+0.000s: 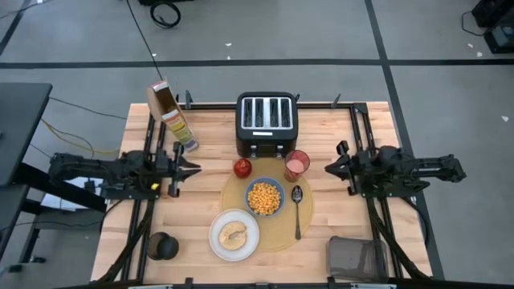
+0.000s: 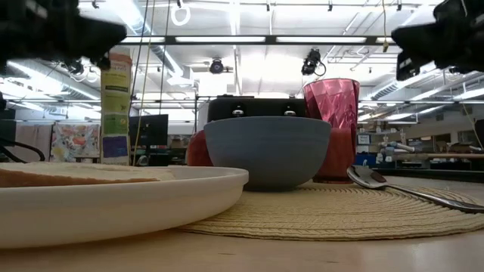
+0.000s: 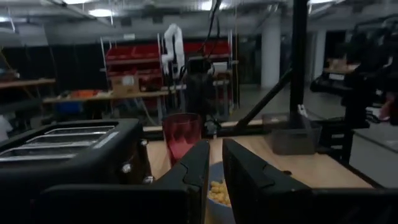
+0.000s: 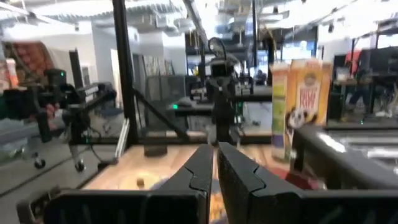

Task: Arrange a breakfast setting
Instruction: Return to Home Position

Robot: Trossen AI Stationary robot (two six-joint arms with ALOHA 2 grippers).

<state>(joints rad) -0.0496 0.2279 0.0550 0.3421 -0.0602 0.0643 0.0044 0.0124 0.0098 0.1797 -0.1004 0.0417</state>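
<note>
woven tan round placemat (image 1: 277,231), small blue bowl (image 1: 249,201) of yellow cereal (image 1: 265,197), see-through red cup (image 1: 296,165), red apple (image 1: 242,168), small white plate (image 1: 218,245)

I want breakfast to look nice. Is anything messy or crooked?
Nothing is spilled or tipped. Only the white plate straddles the rim of the placemat, lying partly over the bare table.

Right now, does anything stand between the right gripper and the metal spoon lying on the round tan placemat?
Nothing visible does. From above, only bare wood tabletop lies between the right gripper and the metal spoon on the round tan placemat. The translucent red cup stands beside that path, not in it.
</note>
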